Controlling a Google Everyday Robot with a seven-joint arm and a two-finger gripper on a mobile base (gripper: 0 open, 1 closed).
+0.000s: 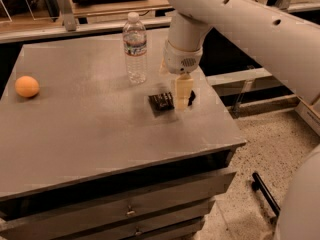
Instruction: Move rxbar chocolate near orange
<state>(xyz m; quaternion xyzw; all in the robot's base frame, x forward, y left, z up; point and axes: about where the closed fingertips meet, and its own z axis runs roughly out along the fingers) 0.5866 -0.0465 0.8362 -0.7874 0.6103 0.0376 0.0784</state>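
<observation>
The rxbar chocolate is a flat black-wrapped bar lying on the grey table, right of centre. My gripper hangs from the white arm straight down over the bar's right end, its pale fingers covering the bar just right of its middle, with a dark bit of wrapper showing on their right side. The orange sits at the far left of the table, well apart from the bar.
A clear plastic water bottle stands upright just behind and left of the bar. The table's right edge runs close to the gripper. Drawers sit under the table front. A rail and shelves lie behind.
</observation>
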